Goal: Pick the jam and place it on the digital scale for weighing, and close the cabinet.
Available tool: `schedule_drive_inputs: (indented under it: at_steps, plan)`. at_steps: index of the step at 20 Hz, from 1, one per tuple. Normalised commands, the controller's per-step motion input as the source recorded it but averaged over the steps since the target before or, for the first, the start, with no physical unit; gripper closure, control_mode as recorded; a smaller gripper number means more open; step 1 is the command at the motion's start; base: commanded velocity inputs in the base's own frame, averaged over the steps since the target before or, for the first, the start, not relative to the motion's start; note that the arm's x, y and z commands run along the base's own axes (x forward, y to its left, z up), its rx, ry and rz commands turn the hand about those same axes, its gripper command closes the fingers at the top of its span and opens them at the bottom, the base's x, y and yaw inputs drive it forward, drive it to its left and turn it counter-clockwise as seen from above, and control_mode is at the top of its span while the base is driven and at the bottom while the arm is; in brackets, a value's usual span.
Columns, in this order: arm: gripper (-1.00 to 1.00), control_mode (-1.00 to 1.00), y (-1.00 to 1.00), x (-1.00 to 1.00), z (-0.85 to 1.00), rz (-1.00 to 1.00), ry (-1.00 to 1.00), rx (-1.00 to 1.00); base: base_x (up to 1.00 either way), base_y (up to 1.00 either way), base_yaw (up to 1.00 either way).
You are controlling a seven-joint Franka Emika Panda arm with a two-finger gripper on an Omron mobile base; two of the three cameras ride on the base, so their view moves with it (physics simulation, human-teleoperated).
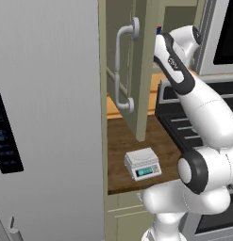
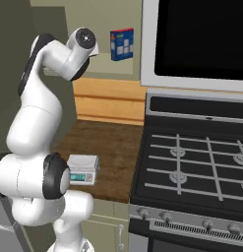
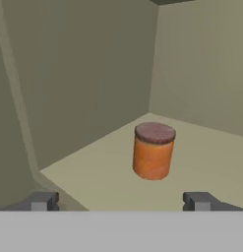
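The jam [image 3: 153, 150], an orange jar with a brownish lid, stands upright on the cabinet shelf in the hand view, a short way ahead of my gripper [image 3: 122, 201]. The two fingertips [image 3: 40, 201] are spread wide apart with nothing between them, so the gripper is open. The cabinet [image 1: 137, 70] hangs over the counter with its panelled door swung open and its curved grey handle [image 1: 120, 66] facing me. My arm reaches up into the cabinet opening. The digital scale [image 1: 142, 163] sits on the wooden counter below, its top plate bare; it appears again behind the arm [image 2: 83, 168].
A blue and red box [image 2: 122, 44] stands on the cabinet shelf. The grey refrigerator [image 1: 47, 117] walls off the left side. A black stove [image 2: 197, 167] with grates lies to the right, with a microwave [image 2: 197, 39] above it. The open door edge [image 1: 145, 75] stands near my arm.
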Motion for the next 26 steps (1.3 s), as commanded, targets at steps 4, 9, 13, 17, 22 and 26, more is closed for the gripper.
schedule_drive_inputs:
  at_steps: [4, 9, 13, 17, 22, 26]
  plan:
    - [-1.0, -1.0, 0.0, 0.54, 0.0, 0.0, 0.01, 0.01, 0.0, 0.0, 0.0]
    - [-1.0, -1.0, 0.02, 0.48, 0.0, 0.0, 0.0, 0.0, 0.0, 0.0, 0.0]
    - [-1.0, -1.0, 0.15, 0.44, 0.0, 0.0, 0.0, 0.0, 0.0, 0.0, 0.0]
    - [-1.0, -1.0, 0.21, 0.25, 0.0, 0.0, 0.0, 0.0, 0.0, 0.0, 0.0]
    - [-1.0, -1.0, 0.32, 0.03, -0.07, 0.0, 0.01, 0.0, 0.0, 0.0, 0.0]
    - [-1.0, -1.0, 0.07, 0.0, -0.2, 0.0, 0.02, 0.0, 0.0, 0.0, 0.0]
